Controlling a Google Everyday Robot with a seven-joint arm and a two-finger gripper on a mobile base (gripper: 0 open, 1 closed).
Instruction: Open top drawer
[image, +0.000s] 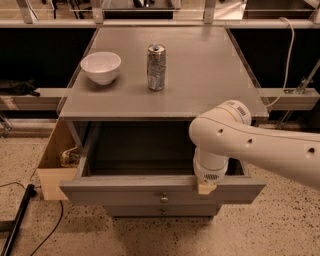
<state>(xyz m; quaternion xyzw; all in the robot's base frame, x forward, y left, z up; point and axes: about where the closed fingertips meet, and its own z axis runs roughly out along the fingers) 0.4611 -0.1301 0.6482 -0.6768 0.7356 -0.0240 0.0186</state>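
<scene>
The top drawer (115, 191) is a wide grey wooden drawer with a small round metal knob (163, 198). It stands pulled far out of the grey cabinet, its deep box open and empty. My gripper (205, 187) hangs from the white arm at the drawer's front rim, right of the knob. A narrower grey drawer front with a like knob (162, 211) shows just below.
On the cabinet top (200, 75) stand a white bowl (101, 67) and a silver can (156, 67). A cardboard box (52, 165) sits on the floor at the cabinet's left. A black cable (20, 220) lies on the speckled floor at lower left.
</scene>
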